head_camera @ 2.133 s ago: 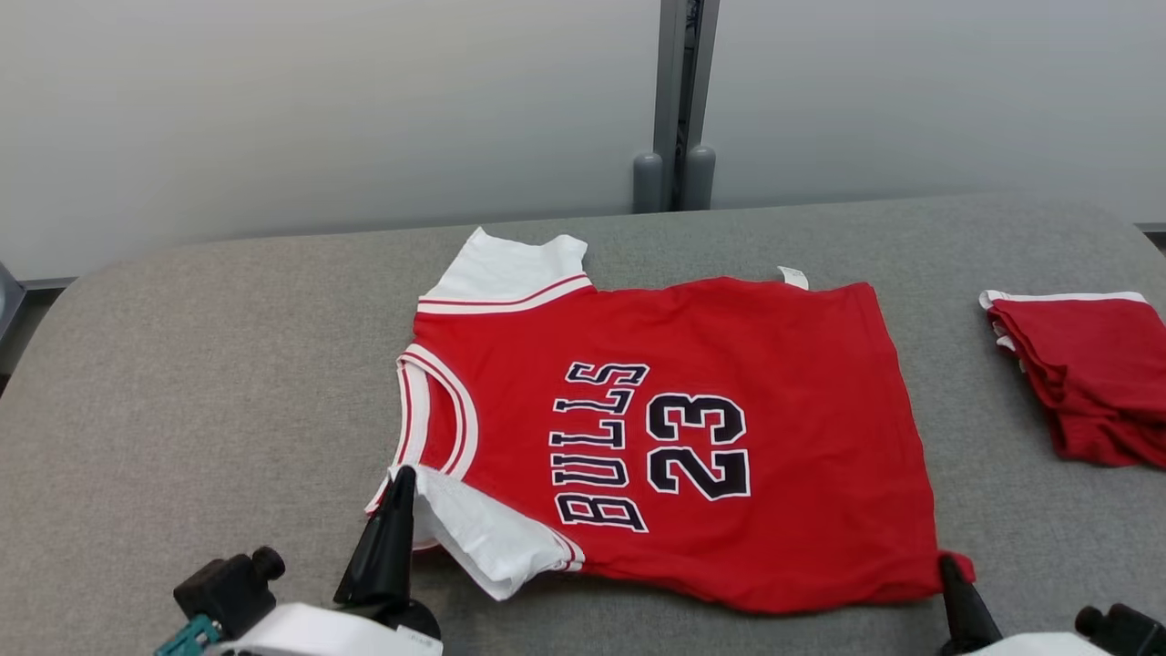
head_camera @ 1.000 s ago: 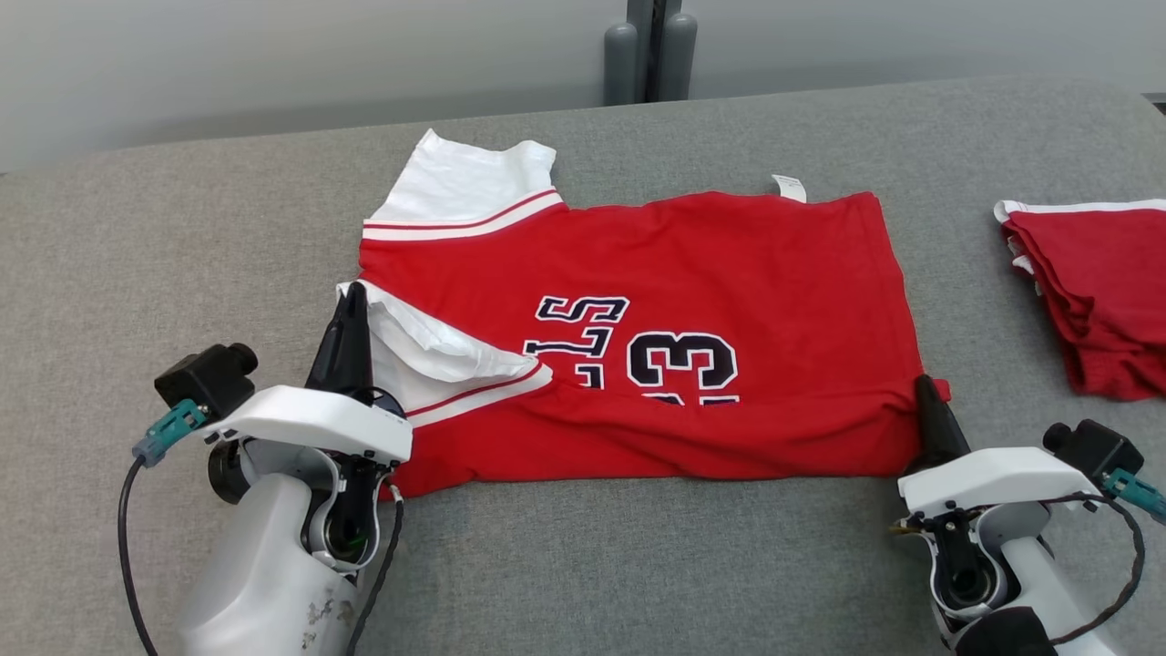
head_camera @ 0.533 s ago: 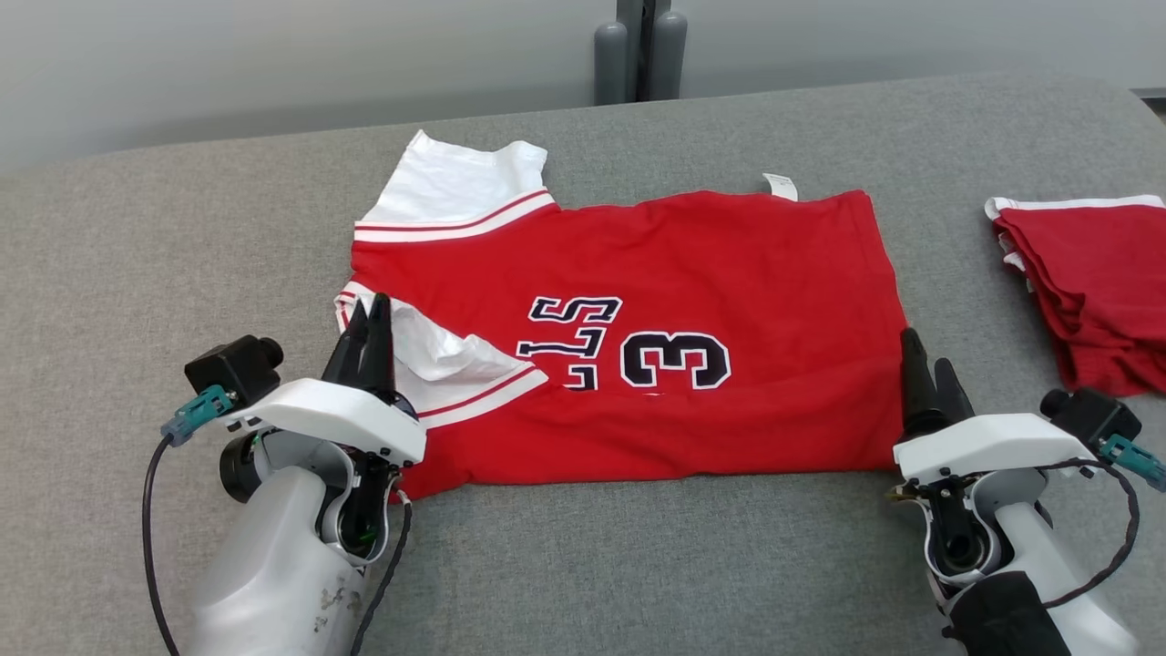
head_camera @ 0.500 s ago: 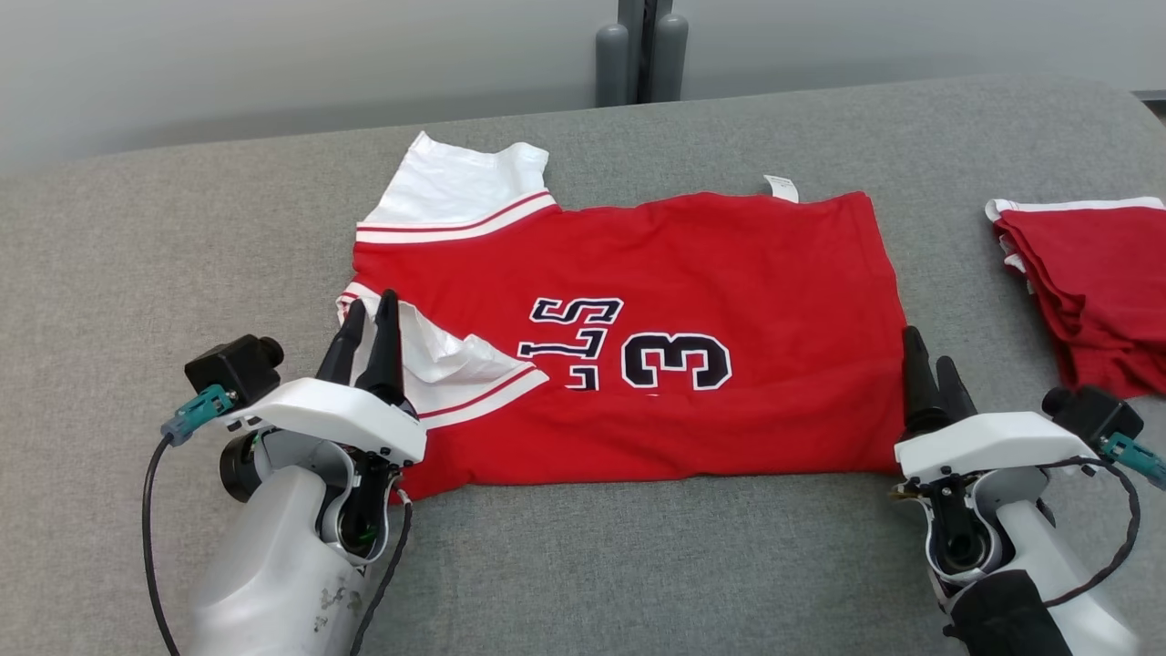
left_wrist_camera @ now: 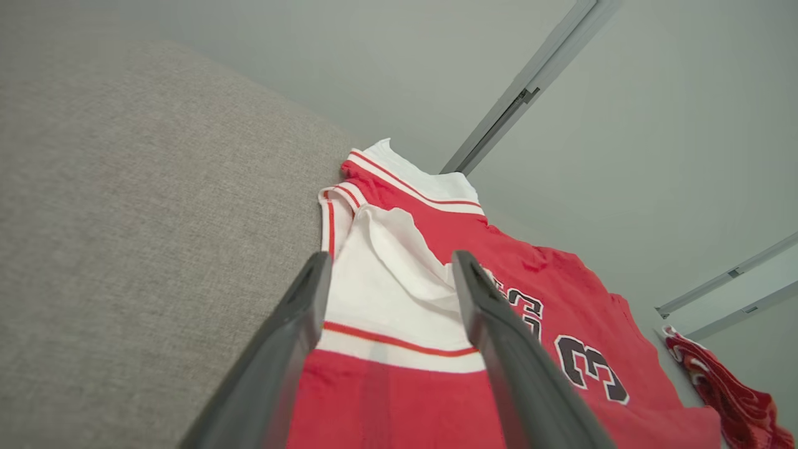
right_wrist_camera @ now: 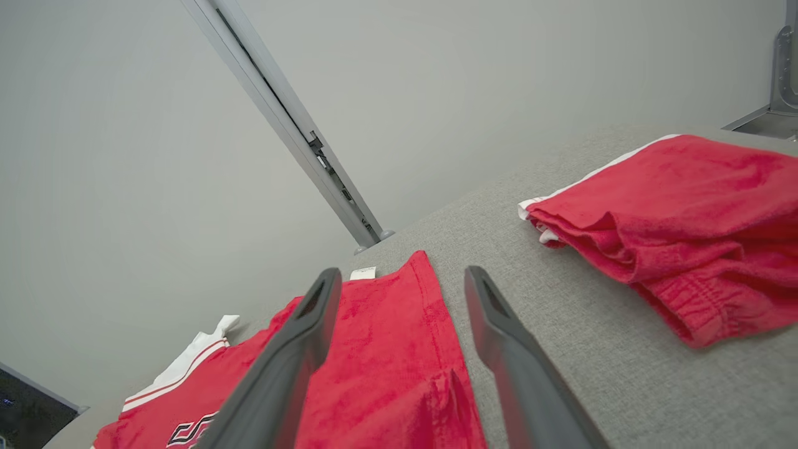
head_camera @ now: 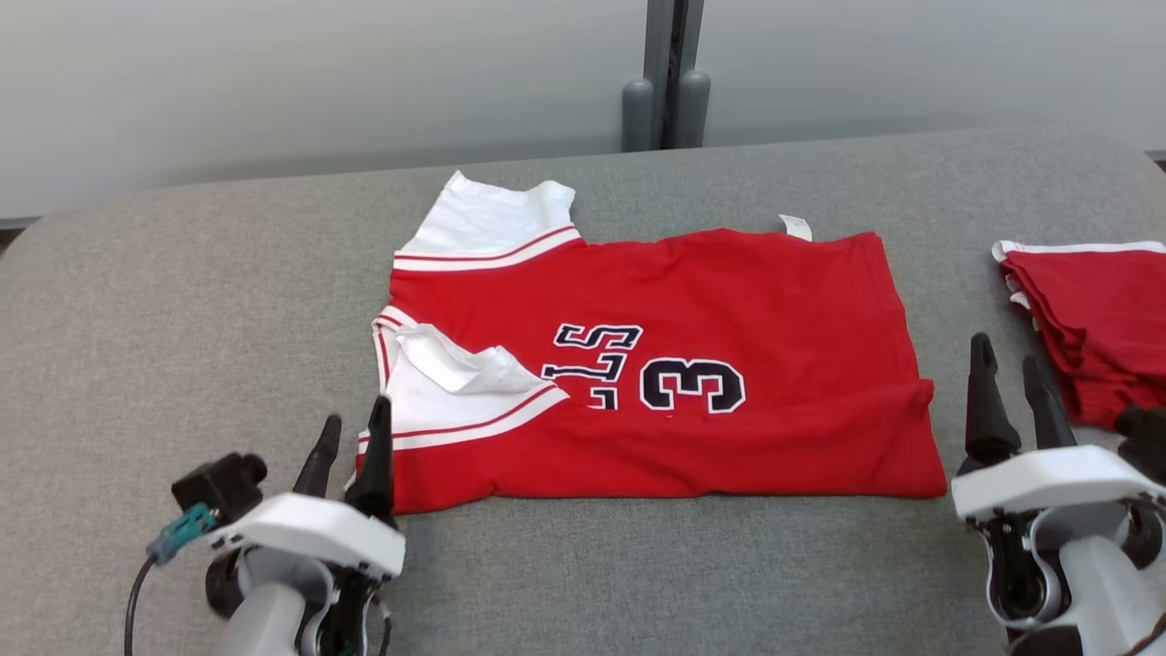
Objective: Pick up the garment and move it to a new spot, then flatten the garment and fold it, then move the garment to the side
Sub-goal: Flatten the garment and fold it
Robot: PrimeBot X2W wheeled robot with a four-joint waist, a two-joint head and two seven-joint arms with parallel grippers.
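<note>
Now, garment unheld between left fingers and right fingers.

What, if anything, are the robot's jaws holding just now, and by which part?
Nothing: the left gripper and right gripper both show open jaws; the jersey lies free.

Gray fabric-covered surface: wide, woven texture, rounded far corners. Red jersey at middle, lying flat, collar end toward left. Its near long edge is folded up over front, covering lower part of dark lettering and number. One white sleeve lies flat on gray fabric at far left; other white sleeve lies folded onto red body at near left. Small white label pokes out at far edge. Folded red garment with white trim at right edge, apart from jersey.
</note>
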